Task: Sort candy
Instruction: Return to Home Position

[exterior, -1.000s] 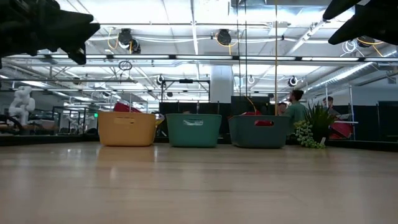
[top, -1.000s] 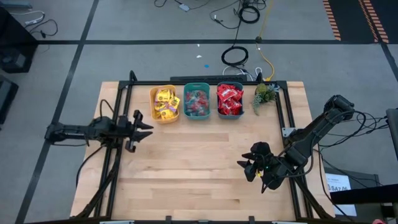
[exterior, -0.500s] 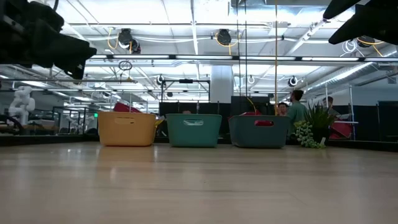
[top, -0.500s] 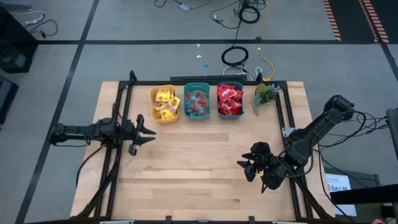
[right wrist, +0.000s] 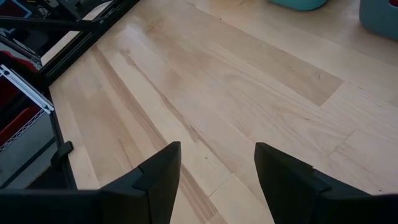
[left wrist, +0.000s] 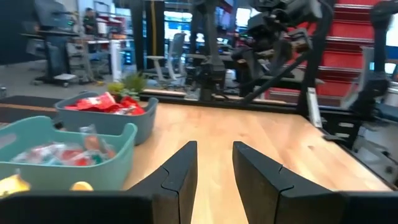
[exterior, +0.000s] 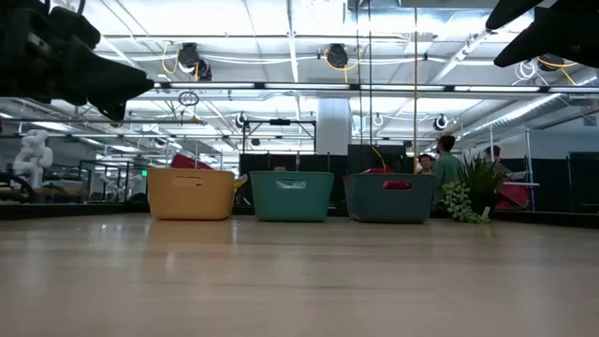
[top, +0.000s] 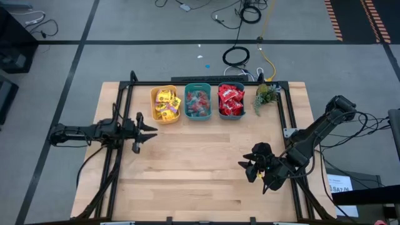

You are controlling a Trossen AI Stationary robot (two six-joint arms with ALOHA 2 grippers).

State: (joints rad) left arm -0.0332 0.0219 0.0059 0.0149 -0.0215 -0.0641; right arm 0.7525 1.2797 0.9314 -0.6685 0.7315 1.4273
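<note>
- The desk (top: pixel 200 159), a pale wood top, showed no loose candy in the high view. Sorting was judged finished or very nearly so.
- The black frame (top: pixel 123 103) ran down both sides of the desk, and each arm reached in across one of its rails. Those rails were the main obstruction to any pull-back.
- The left arm (top: pixel 87 133) lay across the left rail. The left jaws were apart and empty, and hovered near the yellow bin's front corner. Risk: a swing toward the far edge during retreat could clip that bin and shift it.
- The right arm (top: pixel 312 134) hung over the near right part of the desk. The right jaws were apart and empty, with bare wood beneath. Risk: a low or wide fold could strike the right rail.
- Three bins stood in a row along the far edge, just beside one another: the yellow bin (exterior: pixel 191 195), the teal bin (exterior: pixel 291 196) and the grey-blue bin (exterior: pixel 389 198).
- A small plant (top: pixel 266 95) stood just beside the grey-blue bin and could easily be knocked over.
- Candy: yellow packets (top: pixel 165 103) lay in the yellow bin, clear pink and teal pieces (top: pixel 197 104) in the teal bin, and red packets (top: pixel 231 101) in the grey-blue bin. The red packets were heaped near the rim, so a knock could spill them.
</note>
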